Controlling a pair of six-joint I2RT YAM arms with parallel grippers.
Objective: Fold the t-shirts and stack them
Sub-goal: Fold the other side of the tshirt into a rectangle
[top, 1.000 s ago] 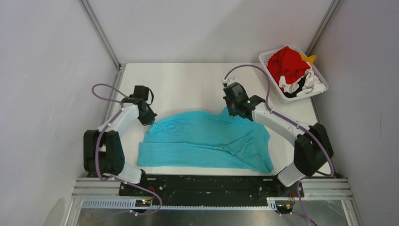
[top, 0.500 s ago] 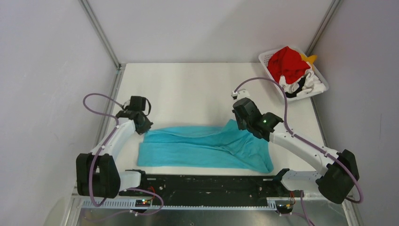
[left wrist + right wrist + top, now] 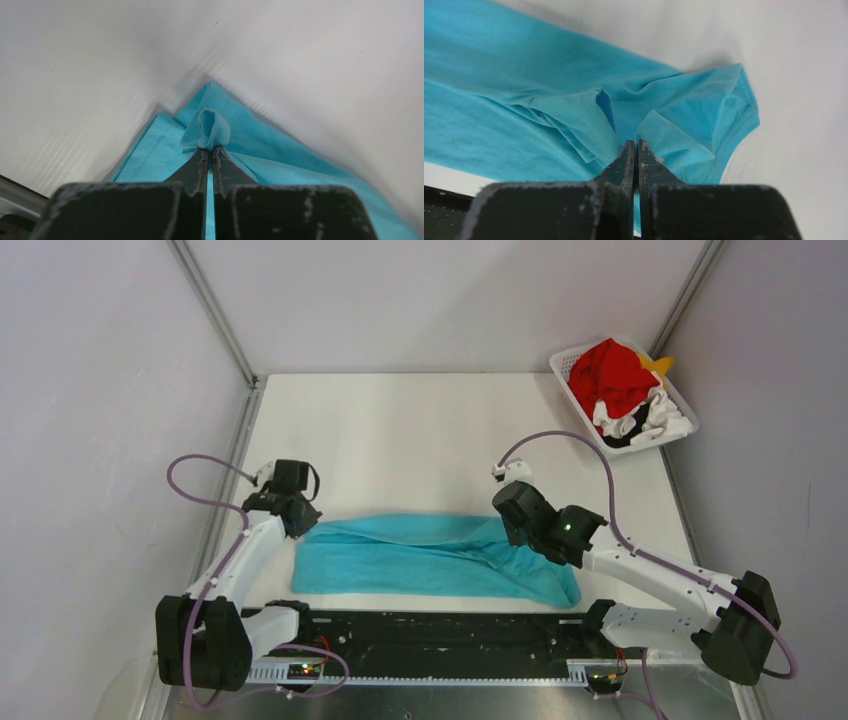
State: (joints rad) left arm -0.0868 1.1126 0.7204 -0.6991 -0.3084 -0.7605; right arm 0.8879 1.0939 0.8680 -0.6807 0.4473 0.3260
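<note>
**Clerk:** Teal cloth, first entry. Where does it lie, and which way?

**Me:** Teal t-shirt (image 3: 430, 558), one. It is flattened into a band on the white table (image 3: 400, 430), near my bases. Its long axis runs left to right, so it spans from one of my arms to the other. My tools sit on its far edge and the rest of the cloth lies toward me.

**Clerk:** Left tool?

**Me:** Left gripper (image 3: 209, 149) is at the far-left corner of the band. The jaws are pressed together on the cloth, and a small loop of teal bulges just past the tips.

**Clerk:** Right tool?

**Me:** Right gripper (image 3: 634, 145) is on the far edge towards the right end, where the cloth bunches into folds. The jaws are closed tight, pinching a fold beside a hemmed flap. I judge it a true hold, though little cloth shows between the tips.

**Clerk:** Which arm is nearer?

**Me:** Neither. Each is in contact at its own end. Any next fold turns on that left-to-right axis, with both corners moved together.

**Clerk:** Remaining stock?

**Me:** White perforated basket (image 3: 562, 362) at the far-right corner, well apart from both tools. It holds a red t-shirt (image 3: 610, 375), a white-and-black t-shirt (image 3: 655, 420) and a yellow-orange t-shirt (image 3: 660, 364) — all heaped and unfolded.
</note>
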